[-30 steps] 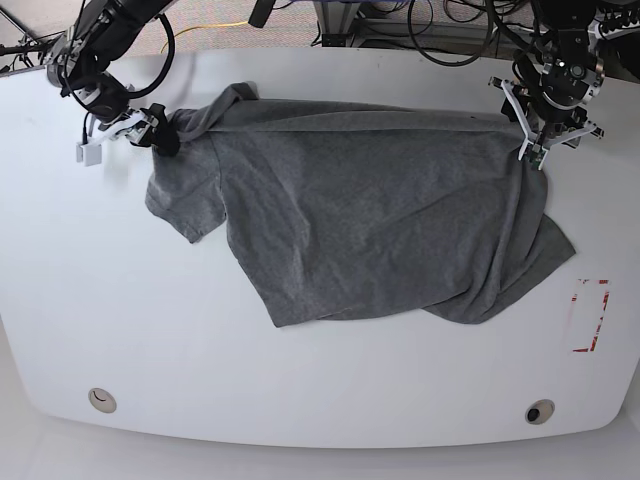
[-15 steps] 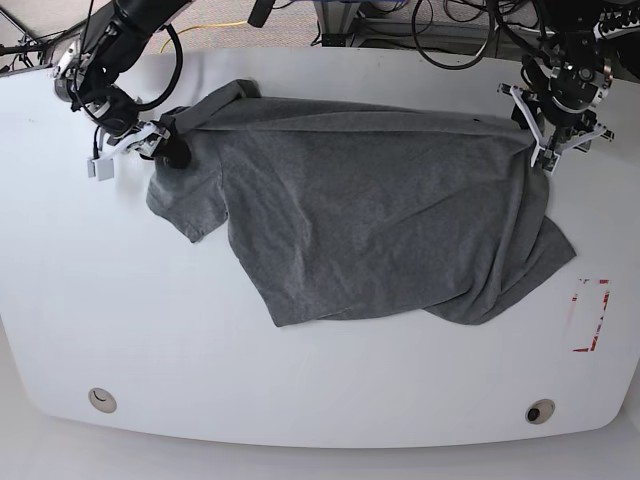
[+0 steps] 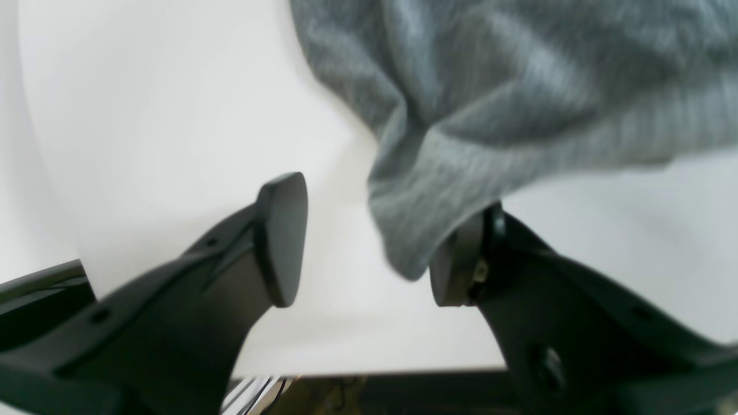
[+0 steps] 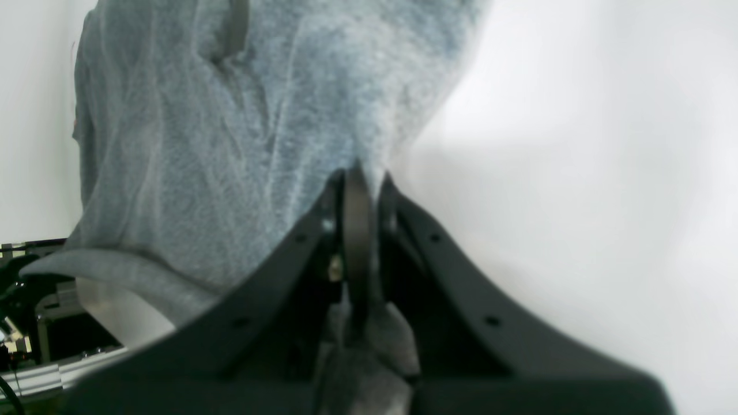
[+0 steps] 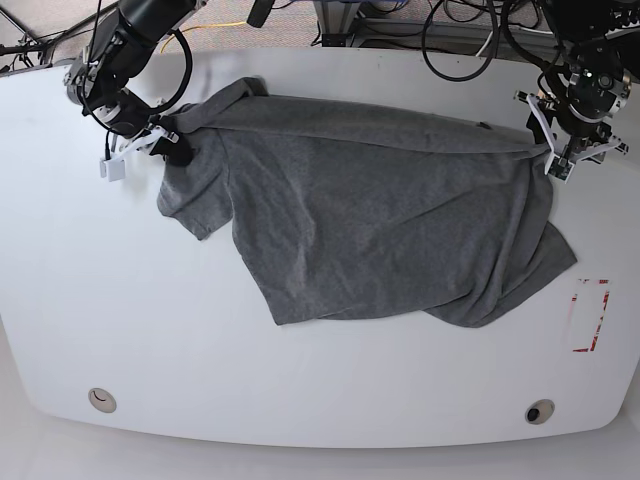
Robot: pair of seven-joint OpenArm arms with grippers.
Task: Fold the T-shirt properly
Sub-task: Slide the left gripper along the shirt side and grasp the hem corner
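Your right pincer (image 4: 357, 230) is clamped on the shirt (image 5: 380, 210); your left pincer (image 3: 369, 242) gapes, cloth seemingly brushing one finger. Pull now and the shirt skews across the worktop (image 5: 300, 380).

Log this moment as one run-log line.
right tool: shut on T-shirt | left tool: open, cloth edge draped between its fingers | T-shirt: spread unfolded on white table

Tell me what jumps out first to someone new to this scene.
A big grey T-shirt sprawls rumpled across the white table, stretched between two arms. The right claw is clamped on its fabric at the base view's left; the left claw gapes open, cloth draped on one finger.
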